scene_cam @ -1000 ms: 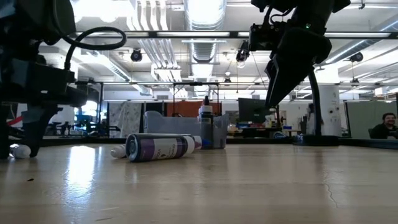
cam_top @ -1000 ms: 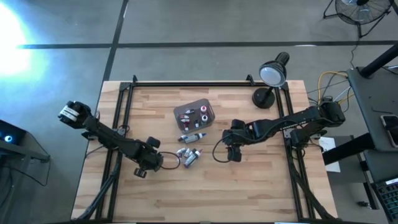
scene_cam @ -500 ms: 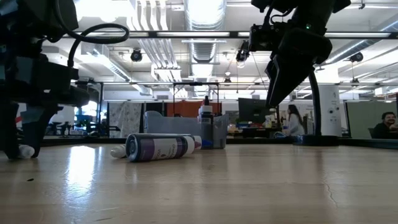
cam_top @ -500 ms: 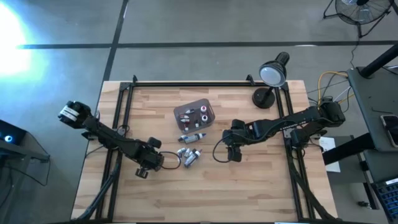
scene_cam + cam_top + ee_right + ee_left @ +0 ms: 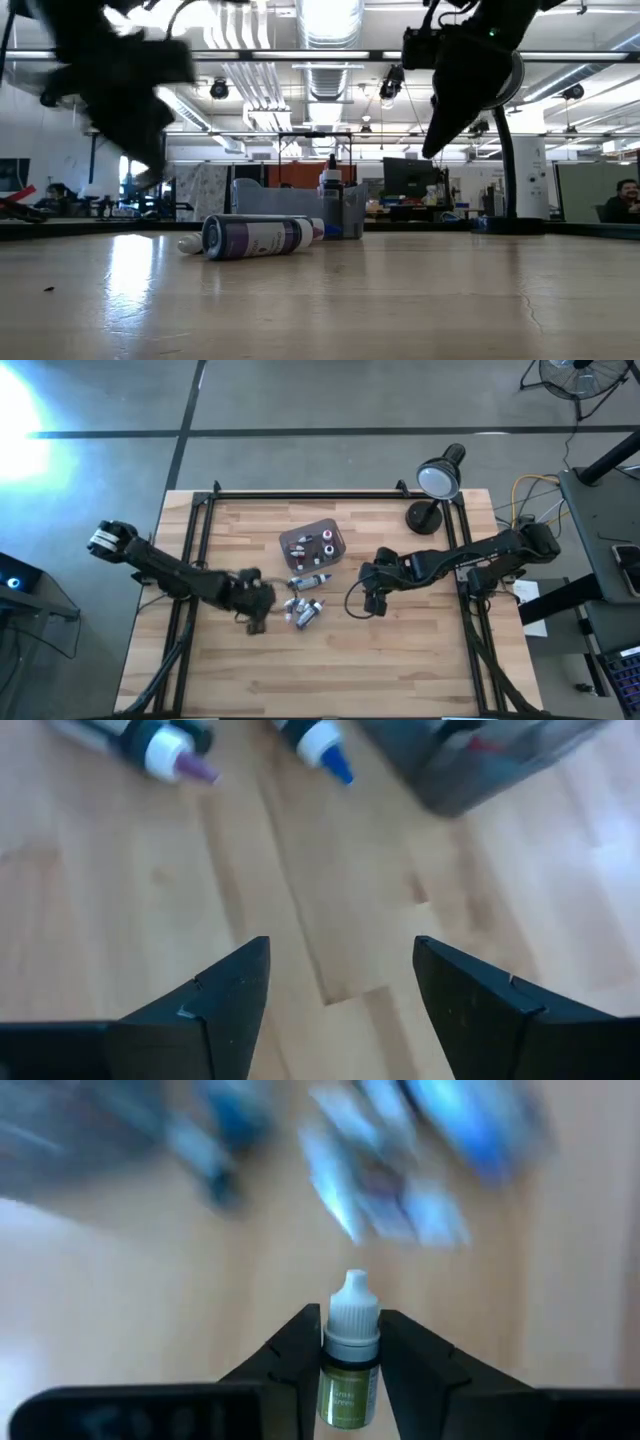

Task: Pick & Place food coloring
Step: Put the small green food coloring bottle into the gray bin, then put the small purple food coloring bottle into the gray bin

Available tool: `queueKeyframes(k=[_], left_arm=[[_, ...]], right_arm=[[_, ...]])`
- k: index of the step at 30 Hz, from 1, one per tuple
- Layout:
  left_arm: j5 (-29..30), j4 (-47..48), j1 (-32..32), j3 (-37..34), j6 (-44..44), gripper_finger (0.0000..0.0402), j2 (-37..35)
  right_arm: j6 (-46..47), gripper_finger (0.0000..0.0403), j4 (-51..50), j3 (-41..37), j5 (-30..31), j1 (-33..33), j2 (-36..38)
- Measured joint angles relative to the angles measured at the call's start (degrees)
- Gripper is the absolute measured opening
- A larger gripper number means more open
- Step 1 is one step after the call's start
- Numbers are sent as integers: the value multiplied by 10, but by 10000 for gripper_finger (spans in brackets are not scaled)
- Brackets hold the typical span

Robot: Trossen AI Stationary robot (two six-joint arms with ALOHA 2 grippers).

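The left gripper (image 5: pixel 350 1342) has its jaws clamped on a white-capped food coloring bottle (image 5: pixel 350 1350), lifted left of the tub (image 5: pixel 313 544) at centre frame for placing, while the right gripper (image 5: pixel 340 975) hovers with jaws apart.

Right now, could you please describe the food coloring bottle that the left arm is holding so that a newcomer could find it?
Start at the grey square tub near the middle of the wooden table; loose bottles lie just in front of it. To their left, the left gripper is shut on one small bottle with a white cap. It alone sits between fingers, off the table.
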State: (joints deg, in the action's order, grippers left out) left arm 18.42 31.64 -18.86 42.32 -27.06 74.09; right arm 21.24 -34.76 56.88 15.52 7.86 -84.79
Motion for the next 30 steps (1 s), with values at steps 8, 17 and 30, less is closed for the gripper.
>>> queueKeyframes(k=[8, 17, 30], left_arm=[[96, -331, 196, -18, 11, 75, -39], [-78, -374, 359, 18, 1, 89, 73], [-115, -82, 236, 150, 124, 192, 43]], right_arm=[[22, 226, -11, -3, 27, -17, 35], [26, 229, -59, -5, 16, -25, 37], [-48, 240, -18, -31, -49, -26, 37]])
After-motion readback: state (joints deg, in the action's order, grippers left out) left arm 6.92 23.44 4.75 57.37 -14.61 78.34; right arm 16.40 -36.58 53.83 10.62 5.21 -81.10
